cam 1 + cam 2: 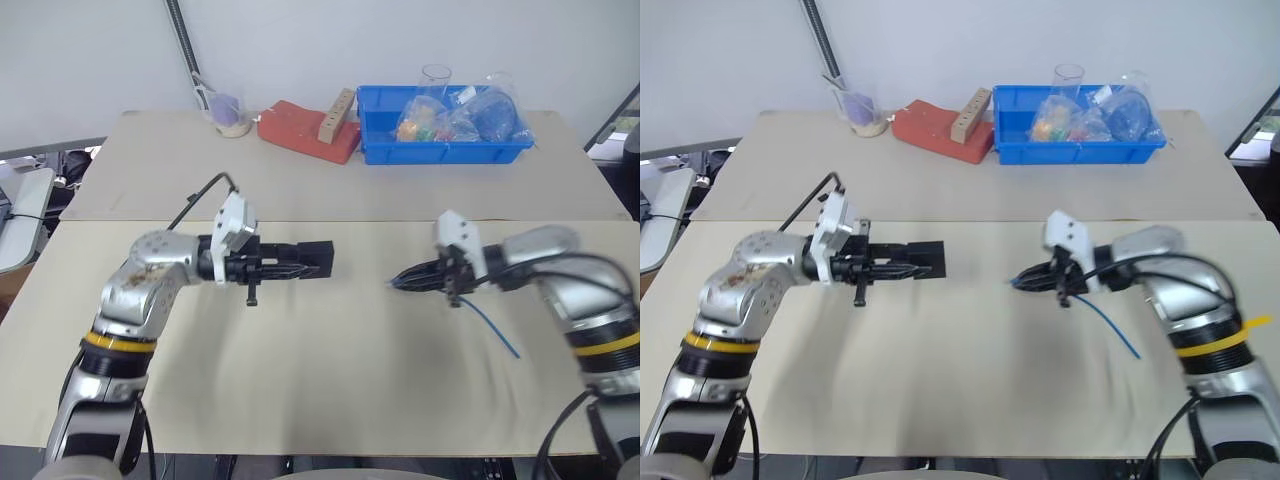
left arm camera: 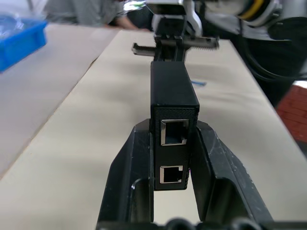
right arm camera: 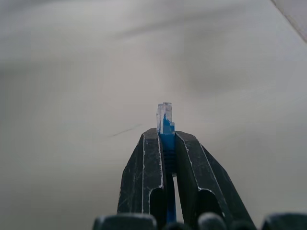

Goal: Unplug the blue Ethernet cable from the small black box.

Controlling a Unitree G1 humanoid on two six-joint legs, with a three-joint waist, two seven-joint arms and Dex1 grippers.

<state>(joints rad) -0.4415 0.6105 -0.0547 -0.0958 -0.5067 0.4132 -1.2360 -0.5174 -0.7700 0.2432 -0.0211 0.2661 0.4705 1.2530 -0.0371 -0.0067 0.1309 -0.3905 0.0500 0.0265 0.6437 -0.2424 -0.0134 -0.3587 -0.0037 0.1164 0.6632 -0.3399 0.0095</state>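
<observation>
My left gripper (image 1: 300,262) is shut on the small black box (image 1: 316,258), held level above the table and pointing right. In the left wrist view the box (image 2: 173,98) sits between the fingers (image 2: 128,177) with two empty sockets facing the camera. My right gripper (image 1: 405,279) is shut on the blue Ethernet cable (image 1: 495,328) near its clear plug (image 3: 164,115), which pokes out past the fingertips. The cord trails from the gripper down and right onto the table. Plug and box are apart, with a gap of bare table between them.
At the back of the table (image 1: 320,400) stand a blue bin (image 1: 440,128) with bagged items and a clear cup, a red block (image 1: 305,130) with a wooden strip on it, and a plastic cup (image 1: 228,110). A seam (image 1: 350,221) crosses the tabletop behind the grippers.
</observation>
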